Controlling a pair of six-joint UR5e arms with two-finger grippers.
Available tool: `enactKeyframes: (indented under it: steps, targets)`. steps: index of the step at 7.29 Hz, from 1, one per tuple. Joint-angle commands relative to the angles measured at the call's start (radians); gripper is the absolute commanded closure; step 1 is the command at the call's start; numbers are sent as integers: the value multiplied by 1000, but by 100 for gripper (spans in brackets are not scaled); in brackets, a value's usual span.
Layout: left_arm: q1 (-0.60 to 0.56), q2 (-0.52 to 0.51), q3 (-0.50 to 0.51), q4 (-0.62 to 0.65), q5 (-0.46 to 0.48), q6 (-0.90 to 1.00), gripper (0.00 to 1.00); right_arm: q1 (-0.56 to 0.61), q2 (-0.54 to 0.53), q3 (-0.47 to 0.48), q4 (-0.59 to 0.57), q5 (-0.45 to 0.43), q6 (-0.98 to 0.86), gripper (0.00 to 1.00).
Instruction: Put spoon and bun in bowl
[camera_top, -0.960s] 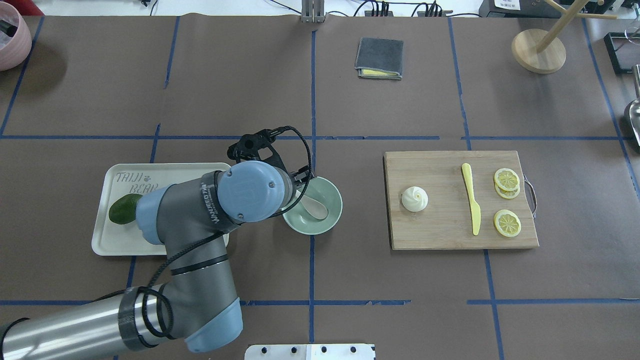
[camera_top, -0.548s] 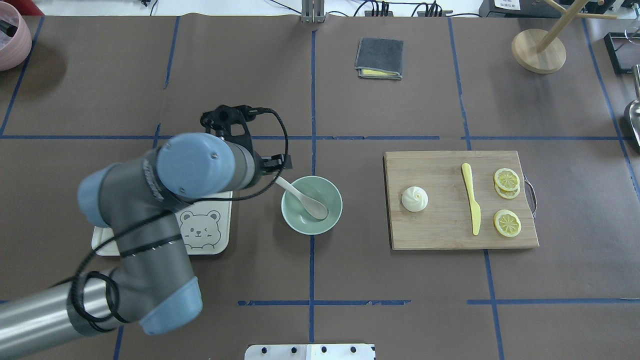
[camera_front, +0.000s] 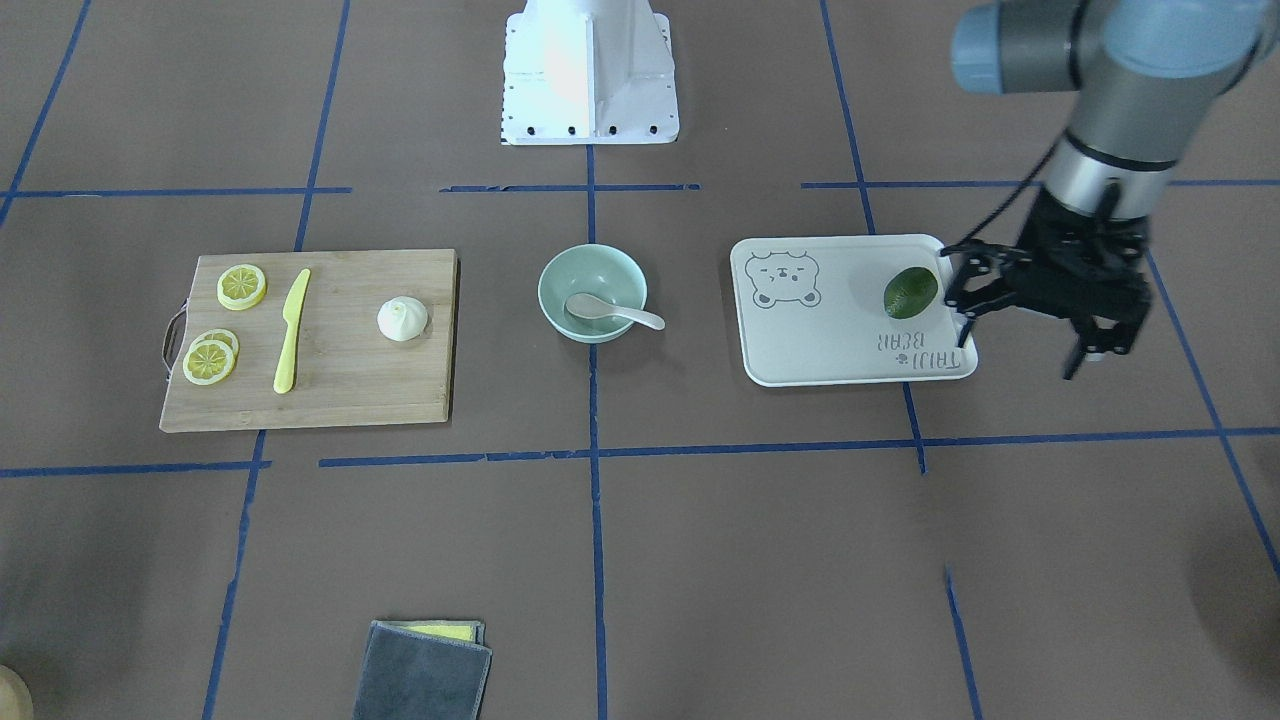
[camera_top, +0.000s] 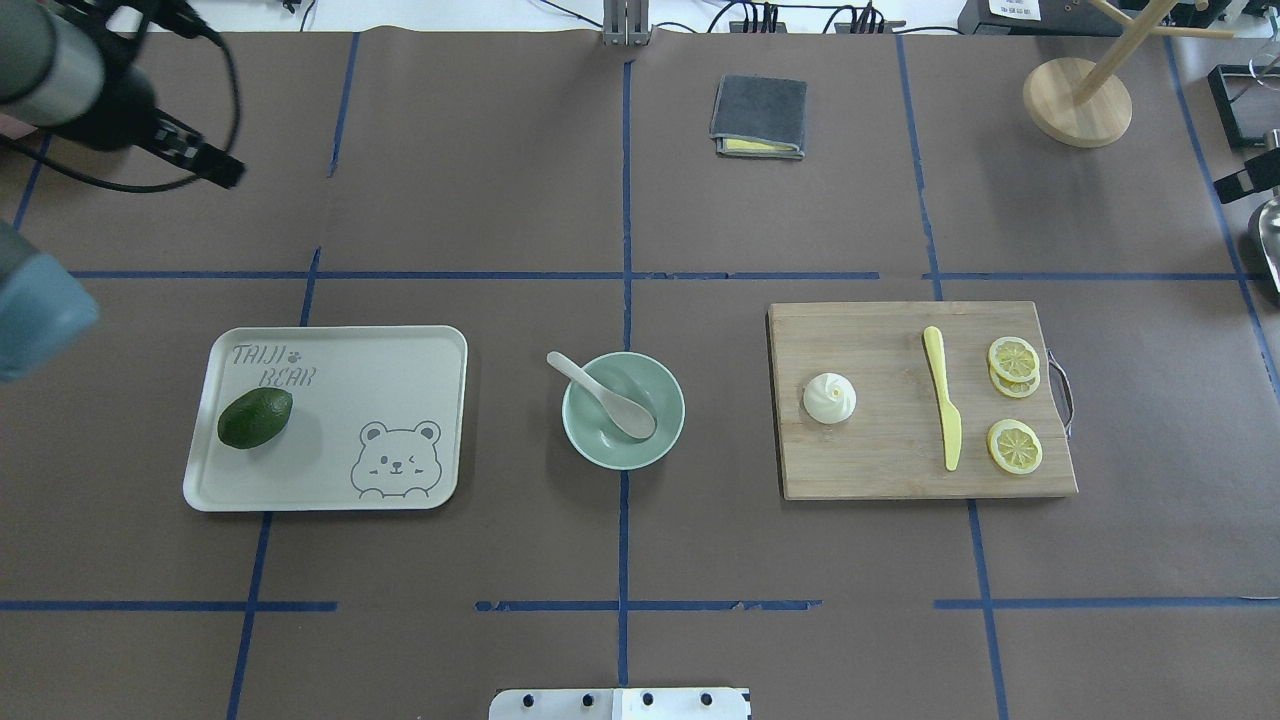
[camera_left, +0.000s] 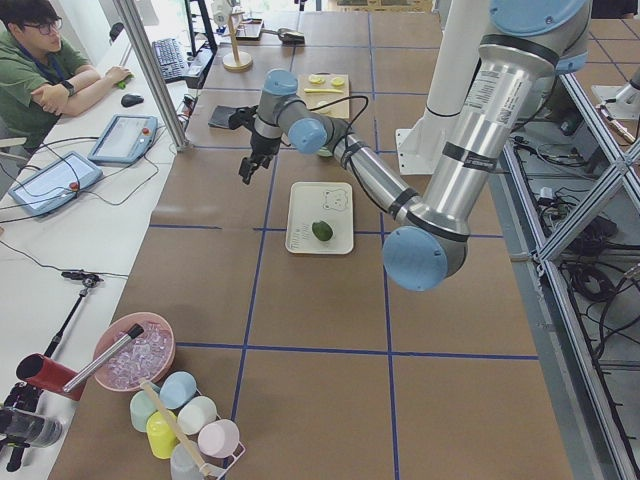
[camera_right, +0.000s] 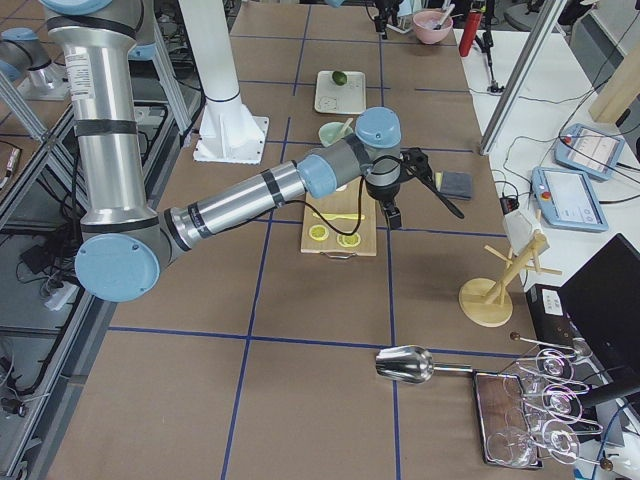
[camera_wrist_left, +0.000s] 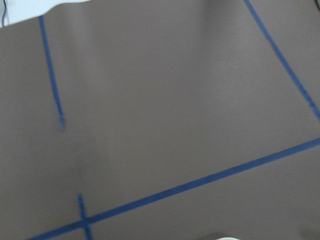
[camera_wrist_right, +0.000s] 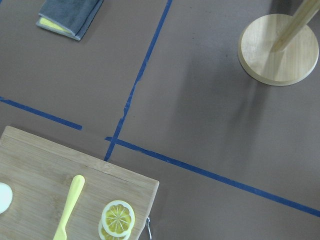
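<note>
Left gripper (camera_front: 1030, 335), apparently spread and empty, hangs at far left. The spoon (camera_top: 600, 394) lies in the bowl (camera_top: 655, 450). The bun (camera_top: 829, 397) sits on the cutting board (camera_top: 880, 470), nearer the right gripper (camera_right: 391, 215), which is open.

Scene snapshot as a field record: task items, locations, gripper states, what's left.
spoon: scoop in bowl, handle over the rim
bowl: mid-table, between tray and cutting board
bun: on cutting board, untouched
left gripper: open, empty, away from bowl
right gripper: over the board's far end, open
remaining: bun into bowl
</note>
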Motion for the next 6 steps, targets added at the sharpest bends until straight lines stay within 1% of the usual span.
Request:
enactKeyframes:
  steps: [1,2,3,4,5,6]
  targets:
    - [-303,174,100,-3,-193,349,0,-129,24,37,30,-101,144,0]
    - [-379,230,134,1,-193,433,0,-195,67,33,22,-129,210,0]
    - [-433,315,137,5,-199,437,0,-236,108,36,-2,-149,288,0]
    - [-439,395,135,-8,-204,438,0,-295,133,37,-19,-166,384,0]
    - [-439,429,123,1,-249,429,0,-377,136,46,-13,-230,478,0]
    - [-438,428,147,0,-256,428,0,-489,150,42,-7,-341,569,0]
